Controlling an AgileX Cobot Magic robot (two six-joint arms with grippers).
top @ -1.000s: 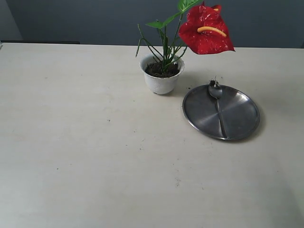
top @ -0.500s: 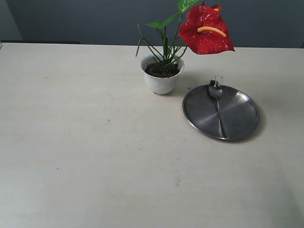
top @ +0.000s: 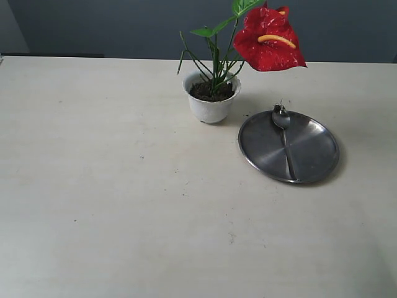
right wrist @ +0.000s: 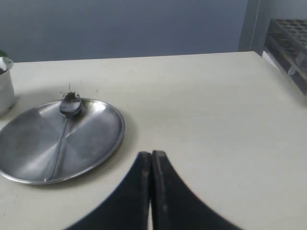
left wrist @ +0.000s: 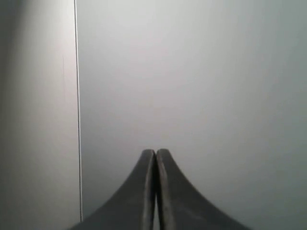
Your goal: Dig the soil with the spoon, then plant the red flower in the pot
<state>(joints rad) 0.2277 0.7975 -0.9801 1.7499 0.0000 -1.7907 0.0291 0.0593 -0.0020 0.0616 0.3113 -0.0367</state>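
Note:
The red flower [top: 270,38] stands upright in the white pot [top: 210,107], its green stems rising out of the dark soil [top: 211,92]. Right of the pot, the spoon [top: 283,132] lies on a round steel plate [top: 313,155], bowl tip at the far rim with a bit of soil on it. The right wrist view shows the same spoon [right wrist: 63,128], plate [right wrist: 91,139] and the pot's edge [right wrist: 5,86]; my right gripper [right wrist: 152,153] is shut and empty, well short of the plate. My left gripper [left wrist: 156,151] is shut, facing only a blank grey surface. Neither gripper shows in the exterior view.
The pale table [top: 111,205] carries a few specks of spilled soil [top: 184,184] near its middle. A dark perforated rack [right wrist: 290,43] stands at the table's edge in the right wrist view. A dark wall lies behind the table.

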